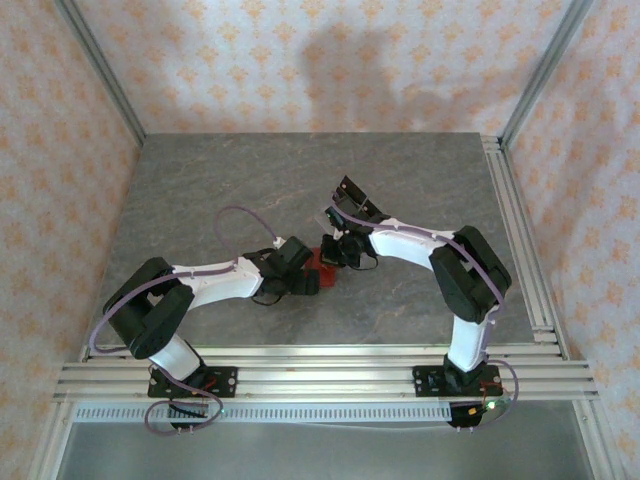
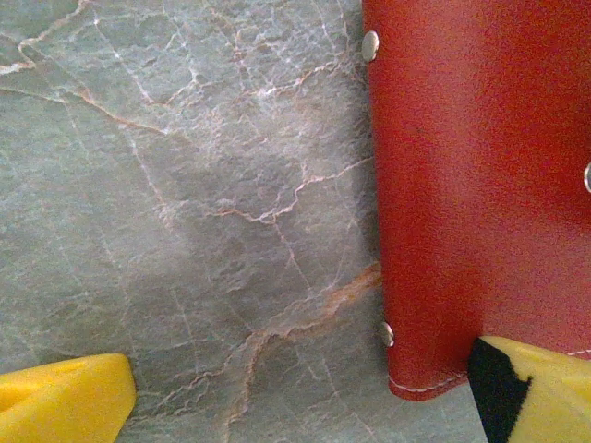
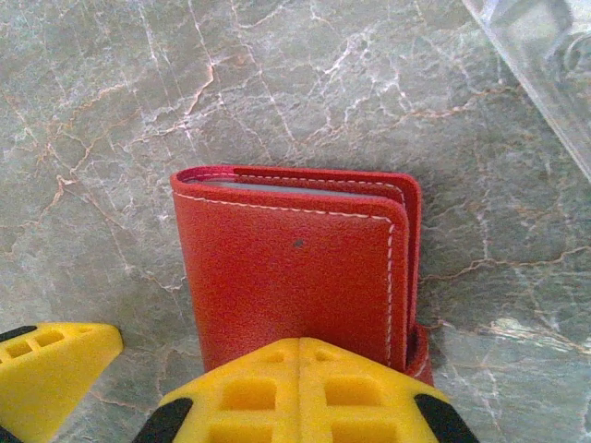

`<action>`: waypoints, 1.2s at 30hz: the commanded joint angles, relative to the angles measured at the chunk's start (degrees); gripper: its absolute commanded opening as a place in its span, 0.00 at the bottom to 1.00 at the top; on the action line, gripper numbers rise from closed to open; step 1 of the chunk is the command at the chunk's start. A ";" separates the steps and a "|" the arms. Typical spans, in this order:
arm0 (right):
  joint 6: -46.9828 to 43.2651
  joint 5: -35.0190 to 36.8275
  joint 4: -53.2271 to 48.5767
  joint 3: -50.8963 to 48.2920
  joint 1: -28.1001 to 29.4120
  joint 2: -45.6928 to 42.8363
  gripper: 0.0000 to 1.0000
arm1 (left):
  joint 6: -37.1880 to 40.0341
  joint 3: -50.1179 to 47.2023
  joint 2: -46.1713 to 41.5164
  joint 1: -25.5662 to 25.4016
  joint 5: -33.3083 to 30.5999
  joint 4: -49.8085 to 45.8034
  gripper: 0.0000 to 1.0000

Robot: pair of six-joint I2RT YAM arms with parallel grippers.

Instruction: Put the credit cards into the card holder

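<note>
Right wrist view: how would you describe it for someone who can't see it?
A folded red wallet lies on a grey marble table, white stitching round its edge. The right gripper, yellow and shut, covers the wallet's near edge. Another yellow finger shows at lower left, a clear plastic rack at top right.

The left arm (image 1: pixel 210 285) and right arm (image 1: pixel 420 245) are white with black joints. A purple cable (image 1: pixel 238 209) loops off the left. The fingers (image 3: pixel 300 388) are yellow with black pads.

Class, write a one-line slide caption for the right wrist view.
Red card holder folded shut on the marble table, clear rack beyond.
</note>
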 commanded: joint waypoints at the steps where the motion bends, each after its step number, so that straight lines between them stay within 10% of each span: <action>1: 0.99 2.66 1.44 1.49 0.33 0.86 0.00 | -0.27 -1.41 3.27 -0.12 0.92 1.45 0.96; 36: -4.35 13.51 -7.31 2.55 6.08 7.95 0.00 | -0.27 -2.00 2.99 -0.12 1.15 1.67 0.95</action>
